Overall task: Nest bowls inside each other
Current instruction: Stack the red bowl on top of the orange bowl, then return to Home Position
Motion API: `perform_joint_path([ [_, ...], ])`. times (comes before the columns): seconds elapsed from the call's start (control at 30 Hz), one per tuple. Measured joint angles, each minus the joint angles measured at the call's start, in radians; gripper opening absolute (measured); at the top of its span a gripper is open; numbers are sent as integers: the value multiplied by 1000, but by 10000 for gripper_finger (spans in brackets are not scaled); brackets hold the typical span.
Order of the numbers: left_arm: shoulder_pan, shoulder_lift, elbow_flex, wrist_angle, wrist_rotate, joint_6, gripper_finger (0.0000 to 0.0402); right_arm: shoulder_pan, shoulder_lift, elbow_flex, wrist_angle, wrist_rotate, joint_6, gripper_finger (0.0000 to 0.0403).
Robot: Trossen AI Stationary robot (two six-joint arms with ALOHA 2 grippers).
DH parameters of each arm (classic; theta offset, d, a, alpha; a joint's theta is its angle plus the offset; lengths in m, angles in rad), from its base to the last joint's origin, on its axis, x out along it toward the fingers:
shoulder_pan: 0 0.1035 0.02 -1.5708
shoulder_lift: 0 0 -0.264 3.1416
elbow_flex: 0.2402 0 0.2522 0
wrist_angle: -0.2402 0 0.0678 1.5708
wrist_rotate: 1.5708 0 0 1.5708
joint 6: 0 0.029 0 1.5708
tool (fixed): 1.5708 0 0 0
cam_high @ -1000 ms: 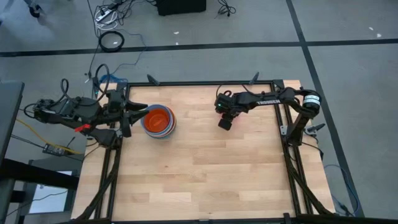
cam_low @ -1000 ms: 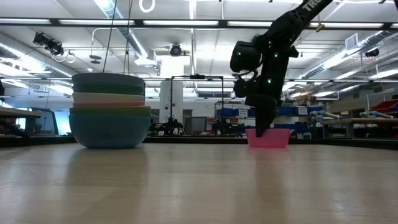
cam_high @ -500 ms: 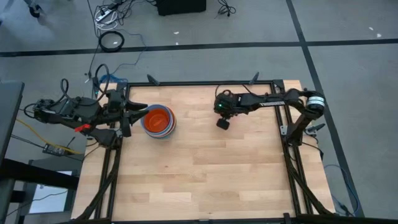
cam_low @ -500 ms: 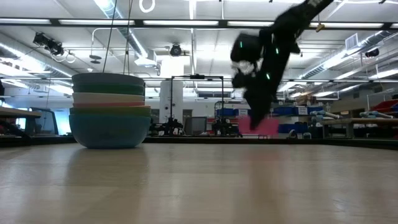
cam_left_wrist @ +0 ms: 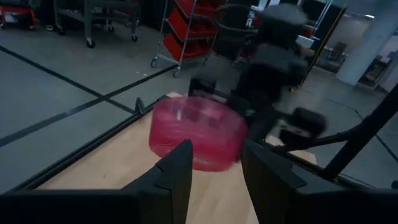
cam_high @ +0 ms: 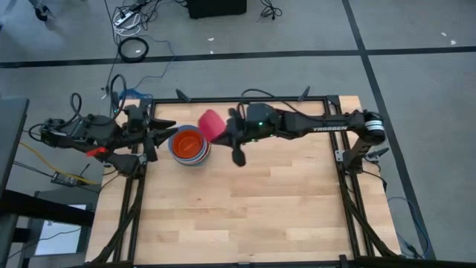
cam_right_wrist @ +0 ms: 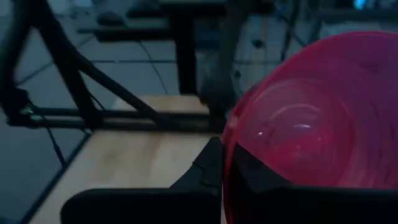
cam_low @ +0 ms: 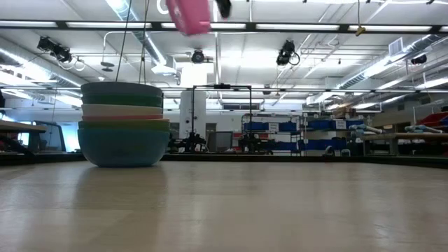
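A stack of nested bowls [cam_high: 190,145] stands at the table's far left, an orange bowl on top; its light blue bottom bowl [cam_low: 124,147] rests on the wood. A magenta bowl [cam_high: 211,125] hangs high in the air just right of the stack, and my right gripper [cam_high: 225,131] is shut on it. The low view shows this bowl [cam_low: 190,15] well above the stack [cam_low: 124,105]. My left gripper [cam_high: 168,132] waits open at the stack's left side, nothing between its fingers [cam_left_wrist: 180,177]; its wrist view shows the magenta bowl [cam_left_wrist: 196,134] ahead. My right gripper holds the magenta bowl by its wall at the rim [cam_right_wrist: 231,146]. One finger [cam_right_wrist: 208,165] lies outside; the other shows through the translucent wall, inside the bowl. The fingers come nearly level from the table's right. The bowl is lifted clear and tilted.
A black frame rail [cam_high: 245,99] runs along the table's far edge, and further rails line its sides [cam_high: 343,160]. The right arm [cam_high: 312,125] stretches across the far part of the table. Light wood [cam_high: 238,201] fills the near half.
My right gripper has shut on the magenta bowl, which stood on the table right of centre. It has risen fast and swung toward the table's left edge, toward the stack, tipping from pointing down to nearly level. The bowl is lifted clear and tilted.
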Motion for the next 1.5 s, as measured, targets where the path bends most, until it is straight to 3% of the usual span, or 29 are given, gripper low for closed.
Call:
perform_joint_path([
  [0.33,0,-1,0,87,2,26,145,31,283,310,-72,-22,-21,0],
  [0.7,0,-1,0,118,5,51,145,-26,507,448,-150,-22,-17,0],
  [0.87,0,-1,0,116,5,51,145,-30,528,450,-147,-28,-43,13],
  [1.27,0,-1,0,104,5,51,145,-30,523,450,-187,-32,3,112],
  [1.5,0,1,-9,47,54,70,145,6,435,450,-377,-170,66,116],
])
